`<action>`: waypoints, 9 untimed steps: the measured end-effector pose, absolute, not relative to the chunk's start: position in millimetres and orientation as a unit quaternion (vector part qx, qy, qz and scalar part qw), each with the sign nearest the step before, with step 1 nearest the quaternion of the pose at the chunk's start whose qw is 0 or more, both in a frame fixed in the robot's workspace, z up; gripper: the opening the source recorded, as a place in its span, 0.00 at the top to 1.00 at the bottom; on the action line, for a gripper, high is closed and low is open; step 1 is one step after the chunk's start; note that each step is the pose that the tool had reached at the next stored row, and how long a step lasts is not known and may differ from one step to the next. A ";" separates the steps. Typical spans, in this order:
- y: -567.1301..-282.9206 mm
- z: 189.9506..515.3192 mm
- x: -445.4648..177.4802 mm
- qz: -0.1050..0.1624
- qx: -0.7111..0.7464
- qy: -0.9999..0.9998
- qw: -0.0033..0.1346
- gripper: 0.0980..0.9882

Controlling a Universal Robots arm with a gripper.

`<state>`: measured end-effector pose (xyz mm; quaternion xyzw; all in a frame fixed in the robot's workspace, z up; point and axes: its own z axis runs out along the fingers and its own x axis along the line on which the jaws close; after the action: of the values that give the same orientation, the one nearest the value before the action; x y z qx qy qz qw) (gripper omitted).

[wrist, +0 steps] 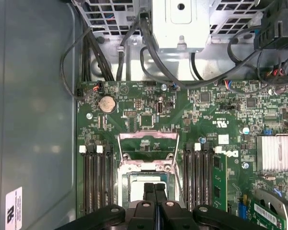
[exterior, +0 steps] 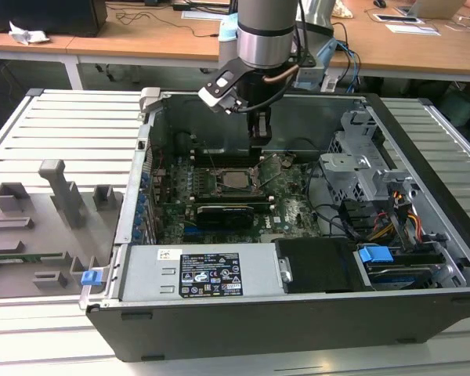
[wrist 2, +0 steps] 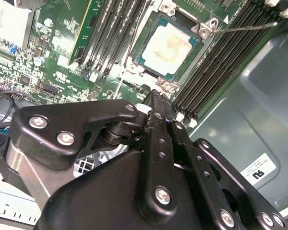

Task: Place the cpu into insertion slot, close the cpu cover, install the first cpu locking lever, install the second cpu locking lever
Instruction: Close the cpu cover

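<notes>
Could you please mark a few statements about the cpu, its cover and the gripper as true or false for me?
1. The cpu lies in the insertion slot. True.
2. The cpu cover is shut over the cpu. False: it is swung open, and green board shows through its window.
3. The gripper holds the cpu. False: its fingers are shut together on nothing, above the slot.
4. The gripper reaches into the open computer case, over the motherboard. True.
</notes>
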<state>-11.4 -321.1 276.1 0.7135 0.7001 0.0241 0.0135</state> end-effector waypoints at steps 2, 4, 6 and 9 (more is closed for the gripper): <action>-321.1 276.1 -8.7 0.024 0.713 0.700 0.013 0.99; -321.1 276.1 -5.5 0.024 0.713 0.700 0.013 0.99; -321.1 276.1 -1.6 0.024 0.713 0.700 0.013 0.99; -321.1 276.1 3.2 0.024 0.713 0.700 0.013 0.99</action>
<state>3.2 -321.1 276.1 0.7135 0.7002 0.0238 0.0132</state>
